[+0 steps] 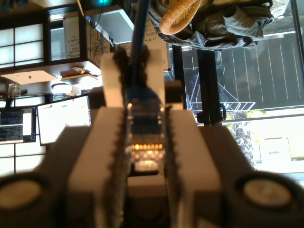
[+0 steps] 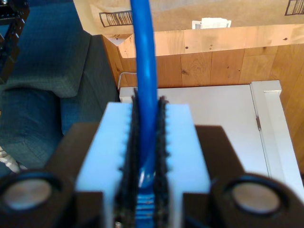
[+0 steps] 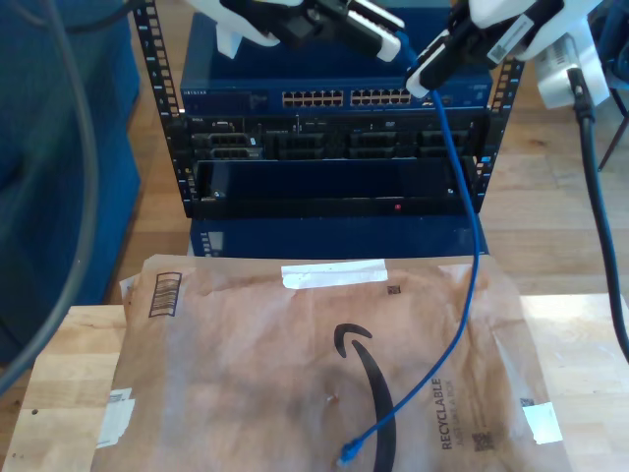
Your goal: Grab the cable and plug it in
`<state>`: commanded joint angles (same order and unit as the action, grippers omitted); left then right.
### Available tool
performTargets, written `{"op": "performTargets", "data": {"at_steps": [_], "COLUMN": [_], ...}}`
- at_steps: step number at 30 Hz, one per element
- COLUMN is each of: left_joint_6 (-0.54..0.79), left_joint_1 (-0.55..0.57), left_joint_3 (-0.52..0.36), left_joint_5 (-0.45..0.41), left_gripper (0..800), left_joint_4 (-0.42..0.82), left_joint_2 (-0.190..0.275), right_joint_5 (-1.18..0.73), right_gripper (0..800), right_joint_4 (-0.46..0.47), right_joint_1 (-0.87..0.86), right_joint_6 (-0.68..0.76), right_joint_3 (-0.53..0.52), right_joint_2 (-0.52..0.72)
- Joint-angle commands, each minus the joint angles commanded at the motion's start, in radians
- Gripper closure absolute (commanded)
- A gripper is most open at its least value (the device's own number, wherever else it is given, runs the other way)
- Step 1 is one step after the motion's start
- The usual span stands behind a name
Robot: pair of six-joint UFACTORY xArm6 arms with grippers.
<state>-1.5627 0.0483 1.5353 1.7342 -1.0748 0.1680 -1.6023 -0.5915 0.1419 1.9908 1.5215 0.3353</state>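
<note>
The cable (image 3: 473, 265) is thin and bright blue. Its clear plug (image 1: 145, 135) with a blue boot sits between the toothed pads of my first gripper (image 1: 145, 118), which is shut on it. In the exterior view my first gripper (image 3: 396, 44) is at the top, in front of the blue network switch (image 3: 344, 98) with its rows of ports. Just beyond it, my second gripper (image 3: 425, 79) is shut on the cable (image 2: 144, 57) a short way along. From there the cable hangs down, and its free end (image 3: 351, 452) lies on the brown cardboard mailer (image 3: 324, 364).
The switch sits on top of a black rack (image 3: 324, 147) with more equipment below. The mailer covers a wooden table (image 3: 59, 393). A blue sofa (image 3: 59, 147) stands at the exterior view's left. A thick black arm cable (image 3: 590, 177) hangs at the exterior view's right.
</note>
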Motion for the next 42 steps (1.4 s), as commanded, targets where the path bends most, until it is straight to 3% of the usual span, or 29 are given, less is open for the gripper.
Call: {"op": "performTargets", "data": {"at_steps": [2, 4, 7, 22, 42], "left_joint_6": [0.000, 0.000, 0.000, 0.002, 0.005], "left_joint_1": [0.000, 0.000, 0.002, -0.002, -0.003], "left_joint_3": [0.000, -0.002, -0.011, -0.003, 0.017], "left_joint_5": [-0.002, 0.002, 0.002, 0.028, 0.060], "left_gripper": [757, 618, 603, 677, 677], "left_joint_4": [0.000, -0.003, -0.006, -0.005, 0.077], "left_joint_2": [0.003, 0.002, 0.002, 0.002, 0.000], "right_joint_5": [0.000, 0.000, 0.000, -0.002, -0.002], "right_gripper": [798, 798, 798, 797, 798], "right_joint_4": [0.000, 0.000, 0.000, 0.011, 0.044], "right_joint_1": [0.000, 0.000, 0.000, 0.006, 0.043], "right_joint_6": [0.000, 0.000, 0.000, -0.002, -0.003], "right_joint_3": [0.000, 0.000, 0.000, -0.018, -0.031], "right_joint_2": [0.000, 0.000, 0.000, 0.002, -0.002]}}
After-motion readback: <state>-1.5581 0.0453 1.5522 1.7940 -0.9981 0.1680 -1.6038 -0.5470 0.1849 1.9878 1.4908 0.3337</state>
